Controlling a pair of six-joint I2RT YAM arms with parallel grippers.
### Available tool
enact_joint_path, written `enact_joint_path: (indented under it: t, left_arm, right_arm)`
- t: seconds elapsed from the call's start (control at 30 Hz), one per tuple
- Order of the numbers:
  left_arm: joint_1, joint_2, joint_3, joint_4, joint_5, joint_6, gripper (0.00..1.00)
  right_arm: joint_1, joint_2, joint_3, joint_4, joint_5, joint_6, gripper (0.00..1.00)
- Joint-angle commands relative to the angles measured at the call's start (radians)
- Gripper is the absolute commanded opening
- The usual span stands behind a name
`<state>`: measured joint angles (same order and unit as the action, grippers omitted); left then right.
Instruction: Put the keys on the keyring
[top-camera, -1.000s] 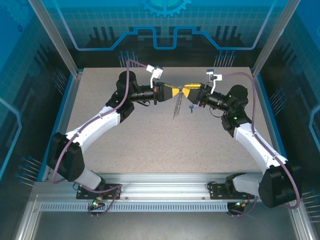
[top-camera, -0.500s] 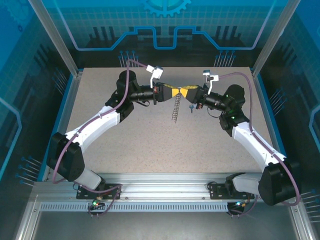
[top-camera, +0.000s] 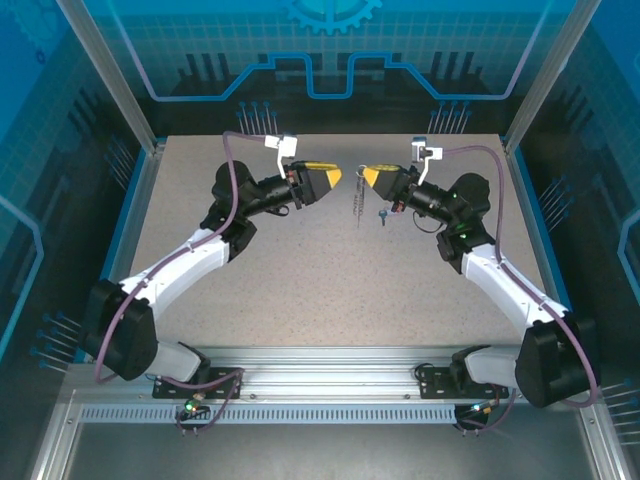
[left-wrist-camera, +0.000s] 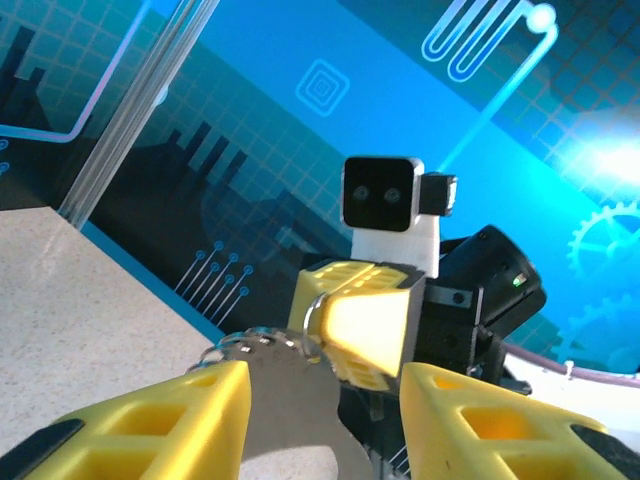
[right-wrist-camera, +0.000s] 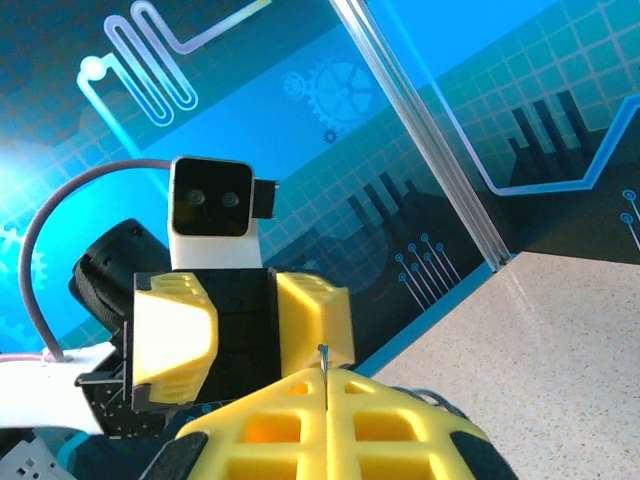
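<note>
— Which step is this?

— I'd say the keyring (left-wrist-camera: 311, 312) is being held ready. The right gripper (top-camera: 368, 177) is pinching it, fingers pressed together on the rim of the loop. The chain (top-camera: 356, 208) is dangling from it over the table (top-camera: 300, 280). The left gripper (top-camera: 335, 178) is facing it from just beside, its fingers standing apart and touching nothing.

— And the key?

— The key (top-camera: 381, 215) is sitting near the right gripper, just beside the chain. It looks to be lying on the table and is not on the ring. By my reckoning the threading is not yet begun.

— What is the next move asking for?

— Probably the free left gripper moving back in to the keyring at the right gripper's fingertips, with the right one holding the loop steady. It's a small target, so the aim needs to be fine.

— Anything we're not seeing well?

— Plenty. The key is too tiny to make out its hole or which way it is pointing. Most of the loop is hiding between the right fingers (right-wrist-camera: 390, 400), so I cannot tell where its opening is. In the right wrist view just a thin metal edge is poking up between them.
</note>
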<state>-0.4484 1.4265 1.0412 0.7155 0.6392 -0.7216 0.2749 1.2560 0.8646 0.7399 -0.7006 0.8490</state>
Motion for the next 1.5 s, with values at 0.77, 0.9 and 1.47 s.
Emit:
enact_joint_path:
  t: [0.77, 0.9, 1.47]
  left_arm:
    - [-0.048, 0.110, 0.034, 0.189, -0.023, -0.094, 0.29]
    - [-0.055, 0.116, 0.037, 0.194, -0.022, -0.093, 0.28]
    - [-0.070, 0.133, 0.049, 0.210, -0.015, -0.099, 0.17]
  right_arm:
    - [0.058, 0.034, 0.009, 0.088, 0.072, 0.055, 0.00]
    - [0.059, 0.034, 0.010, 0.088, 0.072, 0.056, 0.00]
    - [0.059, 0.031, 0.010, 0.086, 0.074, 0.053, 0.00]
